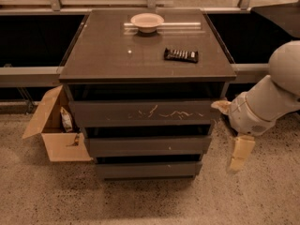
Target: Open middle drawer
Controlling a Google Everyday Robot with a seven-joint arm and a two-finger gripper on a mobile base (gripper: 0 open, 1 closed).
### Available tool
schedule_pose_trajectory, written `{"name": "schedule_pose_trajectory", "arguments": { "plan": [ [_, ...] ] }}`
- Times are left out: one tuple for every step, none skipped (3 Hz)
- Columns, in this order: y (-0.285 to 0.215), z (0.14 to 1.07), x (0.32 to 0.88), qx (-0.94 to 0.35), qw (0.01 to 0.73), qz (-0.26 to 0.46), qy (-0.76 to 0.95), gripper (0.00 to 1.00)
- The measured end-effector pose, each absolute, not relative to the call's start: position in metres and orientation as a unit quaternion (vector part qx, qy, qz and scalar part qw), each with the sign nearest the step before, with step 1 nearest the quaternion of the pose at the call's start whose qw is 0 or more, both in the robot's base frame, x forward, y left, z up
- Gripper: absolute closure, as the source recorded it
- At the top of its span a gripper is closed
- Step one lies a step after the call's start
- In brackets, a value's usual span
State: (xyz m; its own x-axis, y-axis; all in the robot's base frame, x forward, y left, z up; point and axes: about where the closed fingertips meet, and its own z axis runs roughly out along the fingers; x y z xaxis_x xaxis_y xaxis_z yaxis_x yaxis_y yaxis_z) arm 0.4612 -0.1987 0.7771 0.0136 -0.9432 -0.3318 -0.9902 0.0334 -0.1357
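middle drawer (147,146): second of three fronts, under the scratched top drawer (140,113) | gripper (239,150): right of cabinet, just past drawer's right end, not touching, hanging down | grip opening: cannot tell

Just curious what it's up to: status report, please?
Gripper hangs low, right of cabinet. Middle drawer shut. Cardboard box at cabinet's left.
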Motion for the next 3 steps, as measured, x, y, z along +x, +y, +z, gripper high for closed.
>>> {"name": "schedule_pose_trajectory", "arguments": {
  "plan": [
    [-0.199,0.731,0.462,-0.709,0.16,0.081,0.682,0.0],
    [-0.192,0.671,0.466,-0.715,0.171,0.109,0.669,0.0],
    [-0.191,0.67,0.466,-0.715,0.17,0.109,0.669,0.0]
  ]
}}
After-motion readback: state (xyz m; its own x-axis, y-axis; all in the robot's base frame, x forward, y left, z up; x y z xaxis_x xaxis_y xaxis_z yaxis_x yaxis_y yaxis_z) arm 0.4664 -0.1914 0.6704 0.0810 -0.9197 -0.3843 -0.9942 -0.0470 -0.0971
